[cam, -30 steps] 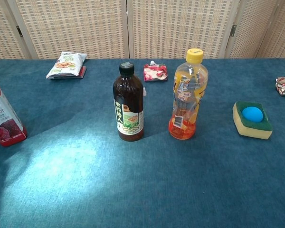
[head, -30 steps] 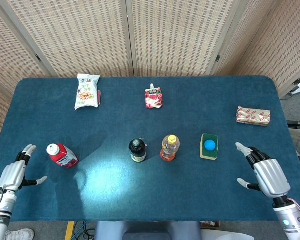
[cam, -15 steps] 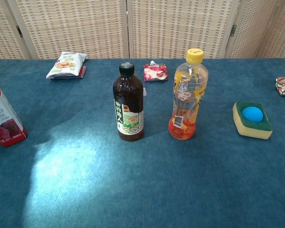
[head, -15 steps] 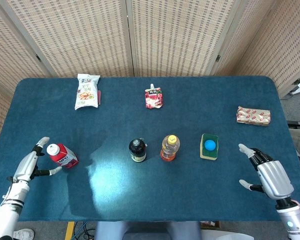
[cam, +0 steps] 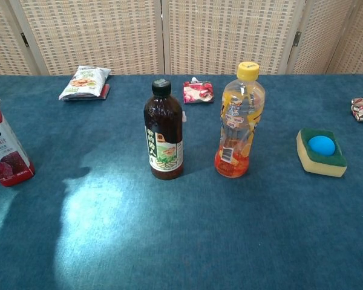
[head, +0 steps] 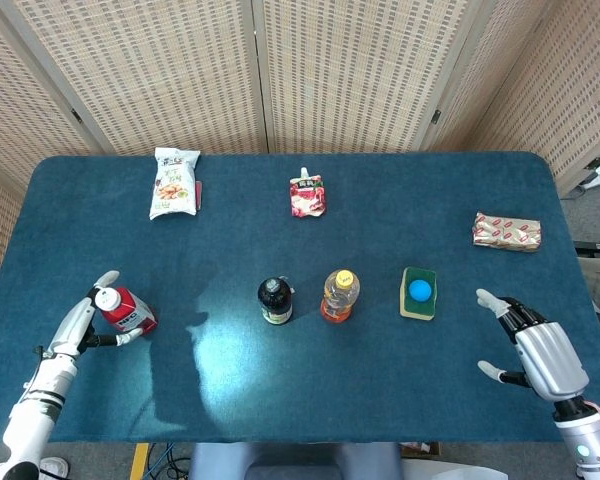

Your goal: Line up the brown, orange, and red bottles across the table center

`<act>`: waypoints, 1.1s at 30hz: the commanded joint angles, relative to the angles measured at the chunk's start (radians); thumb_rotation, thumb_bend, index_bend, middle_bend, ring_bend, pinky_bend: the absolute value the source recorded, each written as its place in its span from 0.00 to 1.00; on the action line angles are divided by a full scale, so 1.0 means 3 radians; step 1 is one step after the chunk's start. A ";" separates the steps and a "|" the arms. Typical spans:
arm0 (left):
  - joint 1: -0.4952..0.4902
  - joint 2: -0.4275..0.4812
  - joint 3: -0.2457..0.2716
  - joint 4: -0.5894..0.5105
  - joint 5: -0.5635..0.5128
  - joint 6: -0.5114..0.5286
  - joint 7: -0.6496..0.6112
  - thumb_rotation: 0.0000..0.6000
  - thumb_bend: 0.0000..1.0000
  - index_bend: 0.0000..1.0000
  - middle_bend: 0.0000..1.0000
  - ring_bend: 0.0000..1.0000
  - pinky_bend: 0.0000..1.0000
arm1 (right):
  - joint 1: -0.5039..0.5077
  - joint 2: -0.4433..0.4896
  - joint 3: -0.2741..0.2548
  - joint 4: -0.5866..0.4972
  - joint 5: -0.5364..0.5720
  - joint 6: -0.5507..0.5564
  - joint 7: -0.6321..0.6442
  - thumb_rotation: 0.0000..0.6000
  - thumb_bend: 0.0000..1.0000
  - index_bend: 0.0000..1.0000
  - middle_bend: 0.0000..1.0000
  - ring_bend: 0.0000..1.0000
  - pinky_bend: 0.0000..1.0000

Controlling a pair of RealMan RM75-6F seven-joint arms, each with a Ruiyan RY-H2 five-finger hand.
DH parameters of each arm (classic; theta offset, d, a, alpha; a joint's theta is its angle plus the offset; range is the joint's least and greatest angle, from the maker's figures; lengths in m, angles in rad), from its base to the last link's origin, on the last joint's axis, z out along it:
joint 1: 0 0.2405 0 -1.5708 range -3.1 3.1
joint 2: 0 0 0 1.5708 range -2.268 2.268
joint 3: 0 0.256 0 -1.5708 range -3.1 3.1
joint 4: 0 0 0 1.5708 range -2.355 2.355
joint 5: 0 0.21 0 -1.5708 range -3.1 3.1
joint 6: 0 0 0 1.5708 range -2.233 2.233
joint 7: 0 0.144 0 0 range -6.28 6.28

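Left hand (head: 90, 320) moved in since earlier frame, fingers spread around red bottle (head: 123, 310), grip not confirmed. Right hand (head: 540, 350) spread, idle. Brown bottle (head: 275, 301), orange bottle (head: 340, 296) already centered. Next: close grip, carry red bottle into line.

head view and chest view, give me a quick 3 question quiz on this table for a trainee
1. True or false: the brown bottle stands upright beside the orange bottle.
2. Which hand is at the red bottle? A) left hand B) right hand
3. Fill in: the blue ball sits on a ____.

Key: 1 true; 2 A; 3 sponge
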 commanded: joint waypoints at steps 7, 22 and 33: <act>-0.0031 -0.0168 0.0029 0.0030 -0.0179 0.0217 0.0411 1.00 0.03 0.18 0.00 0.16 0.45 | -0.0013 0.0015 0.0013 0.0004 -0.0022 0.0003 0.0044 1.00 0.00 0.11 0.25 0.19 0.40; -0.0054 -0.0288 -0.0006 0.0046 -0.0154 0.0402 0.0565 1.00 0.03 0.44 0.31 0.46 0.72 | -0.0020 0.0012 0.0035 0.0015 -0.0039 -0.0018 0.0080 1.00 0.00 0.11 0.25 0.19 0.40; -0.0195 -0.0315 -0.0142 -0.0160 -0.0099 0.0505 0.0754 1.00 0.03 0.45 0.31 0.46 0.72 | -0.0031 -0.0004 0.0042 0.0021 -0.0062 -0.0011 0.0081 1.00 0.00 0.11 0.25 0.19 0.40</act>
